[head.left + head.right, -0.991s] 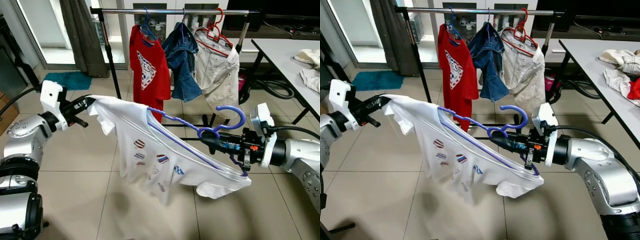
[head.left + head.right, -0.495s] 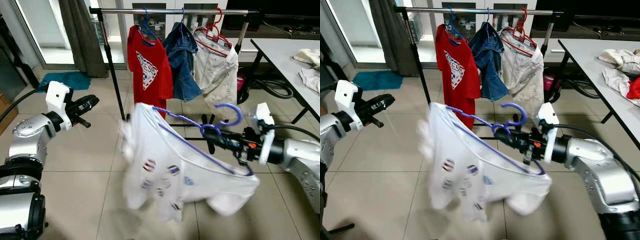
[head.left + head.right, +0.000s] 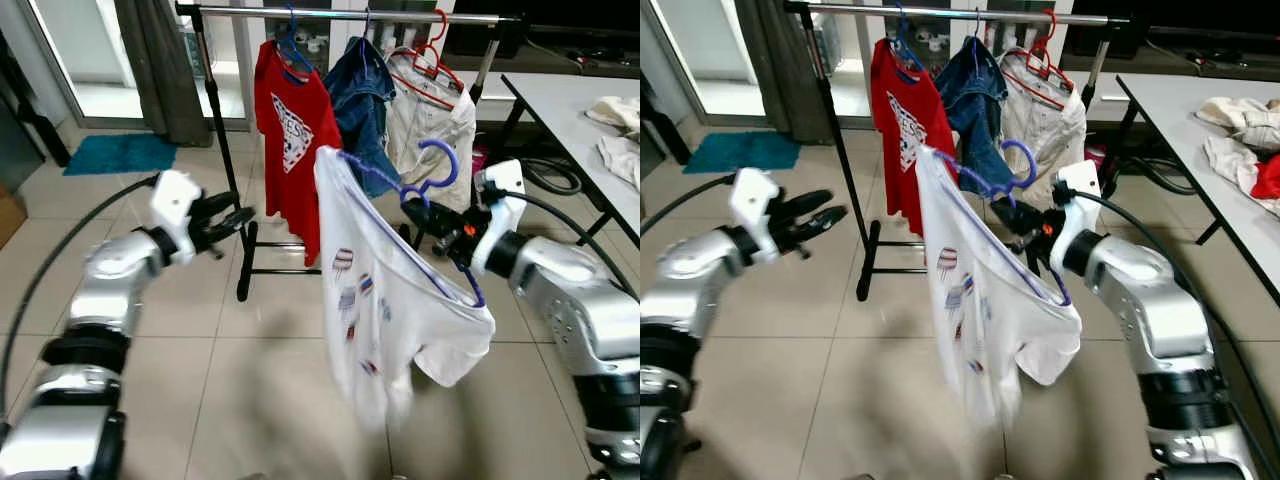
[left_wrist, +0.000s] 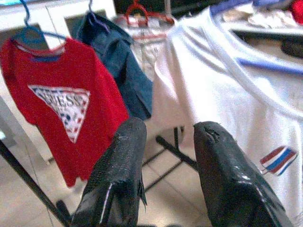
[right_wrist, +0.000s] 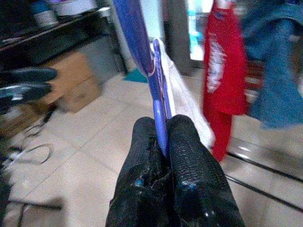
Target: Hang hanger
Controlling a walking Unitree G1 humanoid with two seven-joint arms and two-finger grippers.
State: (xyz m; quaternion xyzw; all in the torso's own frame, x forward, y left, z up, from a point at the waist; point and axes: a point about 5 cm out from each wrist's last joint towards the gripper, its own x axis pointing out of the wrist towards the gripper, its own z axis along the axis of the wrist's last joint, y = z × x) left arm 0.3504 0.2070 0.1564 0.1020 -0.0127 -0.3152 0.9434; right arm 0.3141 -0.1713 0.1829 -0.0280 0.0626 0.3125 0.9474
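Note:
A blue plastic hanger (image 3: 441, 163) carries a white T-shirt (image 3: 385, 300) with small striped prints. My right gripper (image 3: 414, 209) is shut on the hanger's neck just below the hook; in the right wrist view its fingers (image 5: 187, 142) pinch the blue bar. The hanger is tilted, and its hook sits in front of the hanging clothes, below the rack's metal rail (image 3: 340, 14). The shirt hangs down freely from it. My left gripper (image 3: 233, 214) is open and holds nothing, to the left of the shirt, at about the height of its upper part.
On the rail hang a red T-shirt (image 3: 290, 130), a denim jacket (image 3: 365, 110) and a beige shirt (image 3: 432, 135) on a red hanger. A grey table (image 3: 570, 110) with clothes stands at the right. A teal mat (image 3: 120, 155) lies far left. Tiled floor lies below.
My left gripper let go of the shirt's shoulder and opened. The shirt swung down to hang from the hanger. My right arm moved the hanger toward the rack.

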